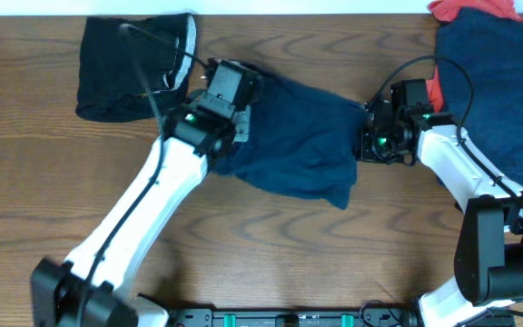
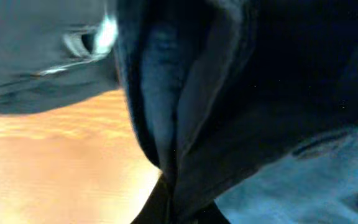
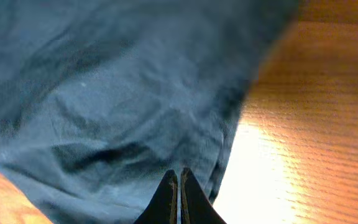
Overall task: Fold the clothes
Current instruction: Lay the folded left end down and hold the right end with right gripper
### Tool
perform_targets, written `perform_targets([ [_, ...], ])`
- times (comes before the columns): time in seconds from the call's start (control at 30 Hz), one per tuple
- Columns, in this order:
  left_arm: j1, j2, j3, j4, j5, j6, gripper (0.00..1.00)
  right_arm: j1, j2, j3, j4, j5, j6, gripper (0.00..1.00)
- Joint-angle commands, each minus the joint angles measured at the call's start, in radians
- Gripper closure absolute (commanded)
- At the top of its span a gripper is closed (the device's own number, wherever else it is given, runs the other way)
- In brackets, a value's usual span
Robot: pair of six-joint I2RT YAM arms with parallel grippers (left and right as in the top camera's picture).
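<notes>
Dark navy shorts point(image 1: 302, 136) lie crumpled at the middle of the table. My left gripper point(image 1: 228, 118) is at their left end, shut on a bunched fold of the navy cloth point(image 2: 185, 112), which hangs from the closed jaws point(image 2: 171, 199). At the shorts' right edge, my right gripper point(image 1: 369, 134) is shut. Its tips point(image 3: 179, 183) press together over the blue fabric point(image 3: 117, 106) beside its hem, and I see no cloth between them.
A black piece with a grey band point(image 1: 130, 68) lies at the back left, also in the left wrist view point(image 2: 36, 68). A pile of navy cloth point(image 1: 502, 82) and a red-orange piece point(image 1: 466, 11) sits at the back right. Bare wood point(image 1: 271, 254) runs along the front.
</notes>
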Motion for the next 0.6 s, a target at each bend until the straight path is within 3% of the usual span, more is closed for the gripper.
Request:
perform_targets([
  [0.0, -0.002, -0.052, 0.025, -0.035, -0.162, -0.08, 0.94, 0.019, 0.004, -0.004, 0.014, -0.029, 0.02, 0.97],
  [0.57, 0.019, -0.054, 0.025, -0.191, -0.166, -0.217, 0.94, 0.074, 0.089, -0.004, 0.287, -0.06, 0.024, 0.99],
])
